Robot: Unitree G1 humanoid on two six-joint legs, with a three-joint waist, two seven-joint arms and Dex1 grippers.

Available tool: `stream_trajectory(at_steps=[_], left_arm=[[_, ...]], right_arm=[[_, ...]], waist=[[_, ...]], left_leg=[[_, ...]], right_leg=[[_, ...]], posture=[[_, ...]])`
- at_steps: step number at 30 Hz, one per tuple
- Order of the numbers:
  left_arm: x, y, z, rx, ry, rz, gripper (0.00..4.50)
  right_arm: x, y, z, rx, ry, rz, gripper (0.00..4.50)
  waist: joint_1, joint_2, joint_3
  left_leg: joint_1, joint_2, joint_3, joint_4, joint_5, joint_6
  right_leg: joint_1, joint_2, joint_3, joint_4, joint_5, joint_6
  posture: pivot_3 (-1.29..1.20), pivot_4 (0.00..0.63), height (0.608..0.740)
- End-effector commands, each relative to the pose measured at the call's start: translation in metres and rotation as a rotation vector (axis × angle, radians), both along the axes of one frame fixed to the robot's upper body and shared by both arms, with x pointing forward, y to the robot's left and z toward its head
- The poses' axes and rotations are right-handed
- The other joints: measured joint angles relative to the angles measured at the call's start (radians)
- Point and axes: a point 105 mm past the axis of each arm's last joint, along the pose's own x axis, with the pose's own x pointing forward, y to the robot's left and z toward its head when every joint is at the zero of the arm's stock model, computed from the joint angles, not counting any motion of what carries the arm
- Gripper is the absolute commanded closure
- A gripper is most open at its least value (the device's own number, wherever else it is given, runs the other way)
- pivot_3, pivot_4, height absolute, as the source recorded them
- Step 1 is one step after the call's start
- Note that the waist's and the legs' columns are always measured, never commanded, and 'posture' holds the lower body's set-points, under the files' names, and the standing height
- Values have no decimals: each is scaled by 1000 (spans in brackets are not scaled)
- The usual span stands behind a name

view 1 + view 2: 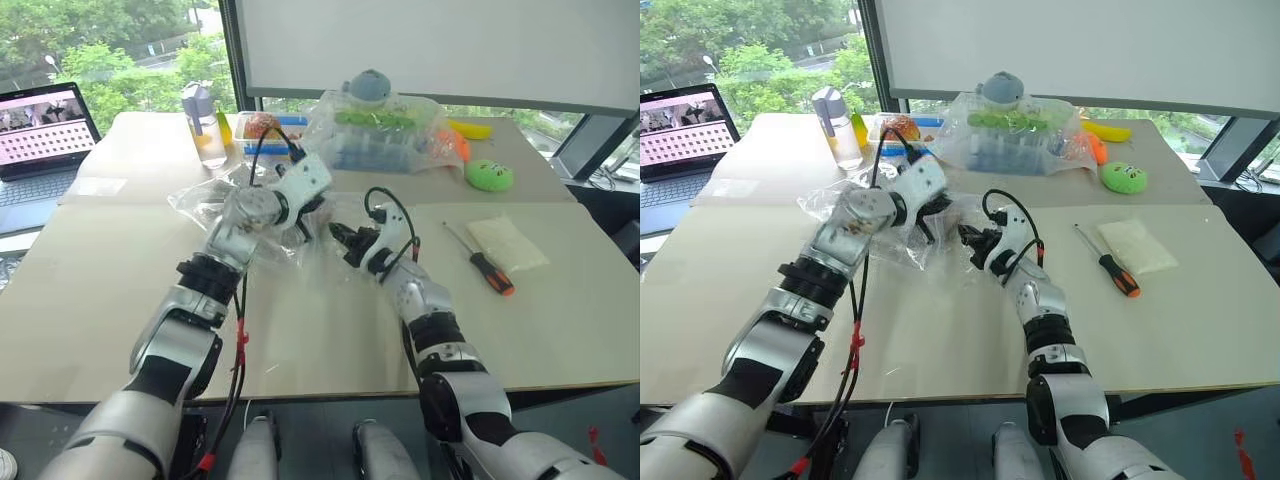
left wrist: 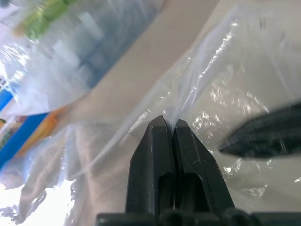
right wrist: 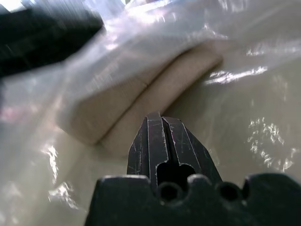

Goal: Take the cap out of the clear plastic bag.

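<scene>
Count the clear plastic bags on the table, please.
2. The clear plastic bag holding the cap lies mid-table, pinched by the left hand. A bulging bag of toys sits at the far edge. Others may be hidden behind it.

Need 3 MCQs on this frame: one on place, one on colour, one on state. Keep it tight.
1. Where does the screwdriver lie?
A. on the table to the right of the right gripper
B. on the laptop
C. inside the clear plastic bag

2. What colour is the screwdriver's handle?
A. blue and white
B. orange and black
C. all green

3. How is the left gripper set?
A. wide open above the table
B. shut on the cap
C. shut on the clear plastic bag

Answers:
1 A: it rests on bare tabletop beside a small white packet.
2 B: the eye views show an orange grip with black.
3 C: the left wrist view shows a fold of film pinched between its closed fingers; the cap lies apart, inside the bag.
</scene>
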Motion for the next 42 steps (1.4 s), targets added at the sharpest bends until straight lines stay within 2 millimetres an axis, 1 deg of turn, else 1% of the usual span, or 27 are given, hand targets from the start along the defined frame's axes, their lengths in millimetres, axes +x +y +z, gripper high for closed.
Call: stream_trajectory(at_steps=[1, 2, 4, 7, 9, 10, 12, 14, 16, 18, 19, 21, 23, 26, 31, 34, 37, 39, 42], left_arm=[[-19, 5, 38, -18, -7, -84, 4480], [-26, 8, 37, -4, 19, -110, 4480], [-37, 21, 43, -28, 63, -117, 4480], [-43, 33, 45, -30, 88, -99, 4480], [-46, 36, 42, -49, 110, -92, 4500], [-47, 36, 39, -52, 119, -92, 4500], [-49, 30, 33, -70, 138, -100, 4500], [-50, 24, 32, -90, 143, -107, 4500], [-50, 18, 31, -97, 146, -117, 4500], [-51, 11, 29, -97, 148, -130, 4500], [-50, 7, 28, -95, 142, -134, 4500], [-46, 0, 27, -105, 130, -129, 4500], [-46, -6, 25, -106, 132, -135, 4500], [-54, -17, 23, -122, 159, -173, 4500], [-58, -15, 22, -116, 165, -166, 4500], [-58, -14, 23, -121, 163, -155, 4500], [-60, -15, 22, -122, 163, -155, 4500], [-60, -16, 22, -125, 162, -153, 4500], [-62, -18, 22, -131, 164, -154, 4500]], right_arm=[[-4, 1, 14, 16, -11, 6, 4500], [-6, 1, 15, 39, 5, 7, 4500], [-10, -2, 18, 51, 12, -12, 4500], [-17, 0, 22, 73, 27, -13, 4500], [-22, 6, 30, 164, 67, 0, 3924], [-23, 9, 35, 208, 84, 10, 3747], [-25, 22, 38, 244, 149, 33, 3003], [-27, 33, 42, 275, 192, 55, 2392], [-29, 43, 49, 354, 244, 87, 1711], [-32, 52, 45, 352, 284, 97, 1018], [-33, 54, 39, 337, 311, 99, 666], [-33, 57, 20, 334, 394, 71, 7], [-33, 58, 5, 330, 451, 44, 7], [-33, 67, -3, 410, 496, 51, 7], [-26, 82, 4, 507, 512, 92, 7], [-26, 95, 7, 497, 518, 137, 7], [-28, 112, 10, 476, 520, 190, 7], [-29, 121, 14, 467, 515, 222, 7], [-30, 130, 17, 453, 511, 253, 7]], waist=[[-1, 0, 0], [-4, 0, 0], [-7, 0, 0], [-7, 0, 0], [-5, 0, 0], [-3, 0, 0], [-2, 0, 0], [1, 0, 0], [3, 0, 0], [3, 0, 0], [3, 0, 0], [1, 0, 0], [1, 0, 0], [-1, 0, 0], [-5, 0, 0], [-13, 0, -1], [-26, 0, -1], [-30, 0, -1], [-31, 0, -1]], left_leg=[[0, 0, 0, 0, 0, 0], [0, 0, 0, -1, 0, 0], [0, 0, 0, -3, 0, 0], [1, 0, 0, -4, 0, 0], [1, 0, 0, -4, 0, 0], [1, 0, -1, -4, 0, 0], [1, 0, -1, -4, 0, 0], [2, 0, -1, -3, 0, 0], [1, 0, -1, -2, 0, 0], [1, 0, -1, -2, 0, 0], [1, 0, -1, -2, 0, 0], [1, 0, -1, -2, 1, 0], [1, 0, -1, -2, 2, 2], [2, 0, -1, -2, 2, 2], [10, 0, -1, -2, 0, 0], [11, 0, -1, -3, 0, 0], [11, 0, -1, -2, 0, 0], [11, 0, -1, -3, 0, 0], [11, 0, -2, -5, 0, 0]], right_leg=[[0, 0, 0, 0, 0, 0], [0, 0, 0, 0, 0, 0], [-1, 0, 0, 0, 0, -1], [-2, 0, 0, 4, -1, -6], [-4, 0, 0, 8, -3, -8], [-4, 0, 0, 9, -4, -7], [-4, 0, 0, 11, -4, -7], [-4, 0, 0, 11, -4, -6], [-3, -1, -1, 11, -5, -4], [-3, -1, -1, 10, -5, -4], [-3, -1, -1, 10, -5, -4], [-3, 0, -1, 10, -5, -5], [-3, 0, -1, 10, -5, -5], [-2, 0, -1, 10, -6, -4], [4, 0, -1, 10, -6, -3], [5, 0, -1, 10, -8, -9], [5, 0, 0, 10, -8, -9], [4, 0, 0, 10, -6, -5], [3, 1, 0, 10, -6, -4]], posture=[[0, 150, 740], [0, 150, 740], [0, 150, 740], [0, 150, 740], [0, 150, 740], [0, 150, 740], [0, 150, 740], [0, 150, 740], [0, 150, 740], [0, 150, 740], [0, 150, 740], [0, 150, 740], [0, 150, 740], [0, 150, 740], [0, 150, 740], [0, 150, 740], [0, 150, 740], [0, 150, 740], [0, 150, 740]])
